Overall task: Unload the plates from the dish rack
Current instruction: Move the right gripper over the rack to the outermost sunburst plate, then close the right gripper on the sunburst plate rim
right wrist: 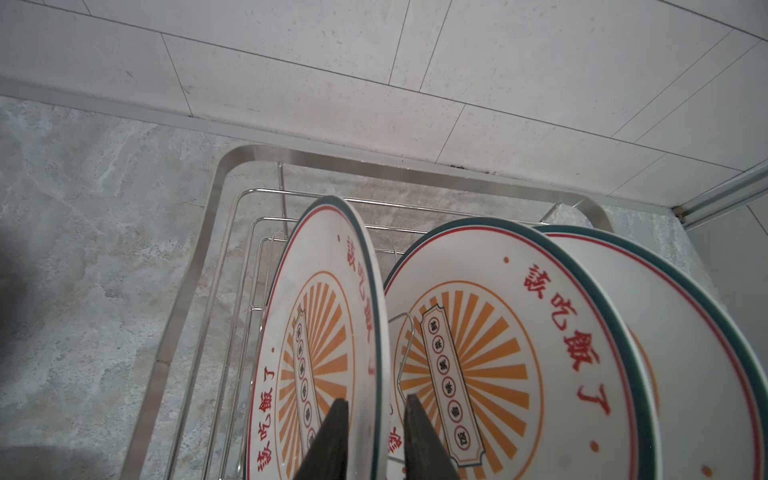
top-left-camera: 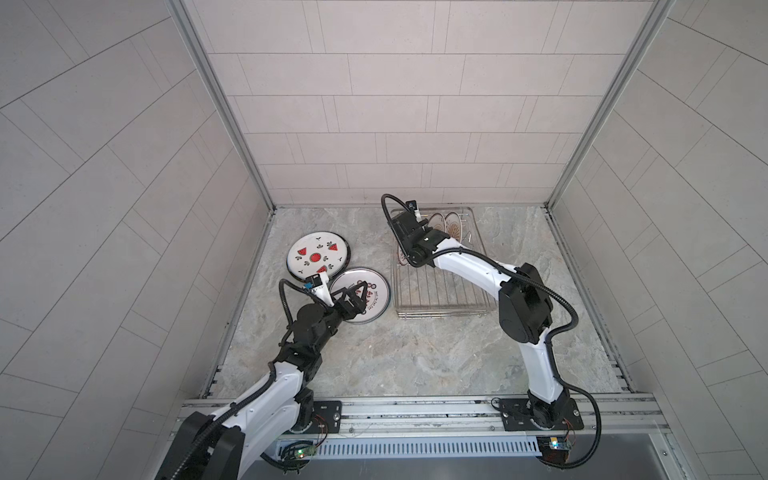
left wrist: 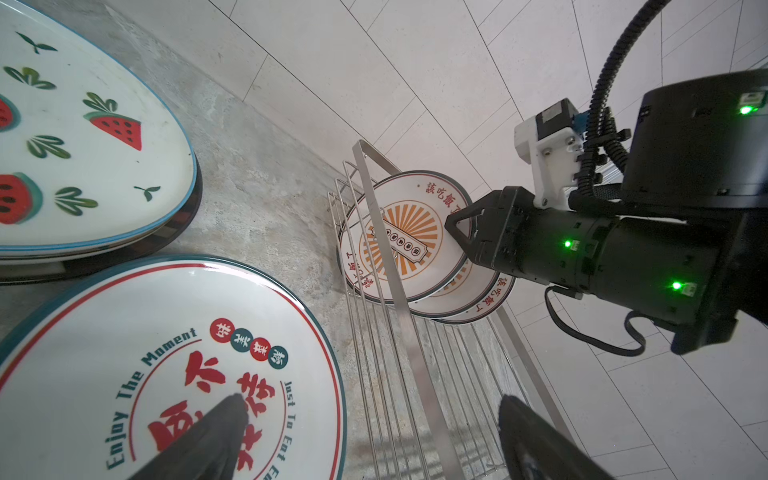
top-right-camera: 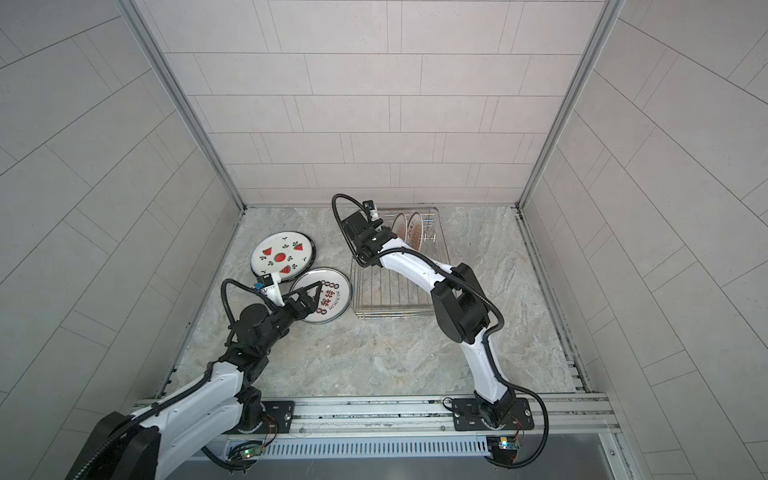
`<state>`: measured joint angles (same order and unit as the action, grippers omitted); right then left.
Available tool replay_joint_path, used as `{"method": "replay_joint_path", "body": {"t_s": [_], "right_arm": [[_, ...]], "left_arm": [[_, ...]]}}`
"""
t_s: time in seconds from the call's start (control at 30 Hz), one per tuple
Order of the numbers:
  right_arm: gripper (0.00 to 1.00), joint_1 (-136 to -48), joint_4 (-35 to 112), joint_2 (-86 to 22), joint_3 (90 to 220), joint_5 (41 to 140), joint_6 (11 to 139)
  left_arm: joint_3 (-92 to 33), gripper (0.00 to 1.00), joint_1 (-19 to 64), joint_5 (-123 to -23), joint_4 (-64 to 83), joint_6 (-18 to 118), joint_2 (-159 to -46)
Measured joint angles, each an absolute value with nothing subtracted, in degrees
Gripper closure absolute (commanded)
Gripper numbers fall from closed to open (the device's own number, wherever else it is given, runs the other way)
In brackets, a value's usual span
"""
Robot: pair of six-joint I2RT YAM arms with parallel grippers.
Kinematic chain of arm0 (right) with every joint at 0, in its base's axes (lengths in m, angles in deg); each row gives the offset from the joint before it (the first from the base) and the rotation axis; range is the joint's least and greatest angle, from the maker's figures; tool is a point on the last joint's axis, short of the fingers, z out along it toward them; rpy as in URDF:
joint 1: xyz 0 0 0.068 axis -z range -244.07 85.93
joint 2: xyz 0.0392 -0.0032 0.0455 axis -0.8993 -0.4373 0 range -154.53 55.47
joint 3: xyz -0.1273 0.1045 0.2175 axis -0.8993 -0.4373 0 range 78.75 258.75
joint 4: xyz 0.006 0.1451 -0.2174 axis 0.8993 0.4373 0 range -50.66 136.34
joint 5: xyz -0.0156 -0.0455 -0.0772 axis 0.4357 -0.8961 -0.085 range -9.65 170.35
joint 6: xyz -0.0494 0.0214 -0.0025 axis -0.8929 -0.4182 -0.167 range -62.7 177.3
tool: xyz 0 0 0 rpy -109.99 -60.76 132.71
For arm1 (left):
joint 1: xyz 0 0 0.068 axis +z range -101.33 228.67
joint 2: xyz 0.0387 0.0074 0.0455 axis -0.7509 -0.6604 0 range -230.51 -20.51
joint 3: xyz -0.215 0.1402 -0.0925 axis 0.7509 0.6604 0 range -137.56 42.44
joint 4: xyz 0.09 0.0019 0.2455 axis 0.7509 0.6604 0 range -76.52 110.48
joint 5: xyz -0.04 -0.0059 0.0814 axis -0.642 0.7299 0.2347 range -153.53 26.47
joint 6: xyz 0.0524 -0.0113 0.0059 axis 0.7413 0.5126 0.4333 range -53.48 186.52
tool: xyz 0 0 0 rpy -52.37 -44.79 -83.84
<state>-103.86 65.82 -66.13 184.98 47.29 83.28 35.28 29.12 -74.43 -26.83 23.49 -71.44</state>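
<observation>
The silver wire dish rack [top-left-camera: 440, 291] stands at the back right of the counter. Three orange-sunburst plates [top-left-camera: 453, 226] stand upright at its far end. My right gripper [right wrist: 376, 399] straddles the rim of the nearest one [right wrist: 320, 311], one finger on its face and one behind it, shut on it. The other two [right wrist: 478, 353] lean just behind. On the counter to the left, a watermelon plate [top-left-camera: 318, 256] tops a small stack, and a red-character plate [top-left-camera: 376, 291] lies flat beside it. My left gripper [left wrist: 372, 400] hovers open over that plate's edge, holding nothing.
The tiled back wall [right wrist: 374, 83] rises close behind the rack's far rim [right wrist: 232, 166]. My right arm [top-left-camera: 469, 266] stretches across the rack's bare near half. Bare marble counter [top-left-camera: 415, 357] runs to the front metal rail [top-left-camera: 415, 411].
</observation>
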Motion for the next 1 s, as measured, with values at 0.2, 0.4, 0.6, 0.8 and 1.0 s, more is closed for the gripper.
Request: {"method": "replay_joint_path", "body": {"t_s": [0.2, 0.4, 0.6, 0.8, 1.0], "right_arm": [[0.79, -104.5, 66.3, -67.7, 186.6, 44.5, 83.8], [0.87, -105.0, 67.1, -69.2, 188.2, 42.5, 84.5], [0.88, -105.6, 66.8, -69.6, 189.7, 42.1, 85.4], [0.90, -105.8, 66.8, -69.6, 189.7, 41.5, 85.8], [0.92, -106.4, 66.7, -69.6, 189.7, 40.4, 85.6]], "left_arm": [[35.4, 0.00, 29.0, -75.0, -27.4, 23.2, -71.9], [35.4, 0.00, 29.0, -75.5, -27.6, 22.8, -72.0], [35.4, 0.00, 29.0, -75.5, -28.0, 22.8, -72.0], [35.5, 0.00, 29.0, -75.5, -28.2, 22.8, -72.0], [35.7, 0.00, 29.0, -75.5, -28.2, 22.8, -71.9]]}}
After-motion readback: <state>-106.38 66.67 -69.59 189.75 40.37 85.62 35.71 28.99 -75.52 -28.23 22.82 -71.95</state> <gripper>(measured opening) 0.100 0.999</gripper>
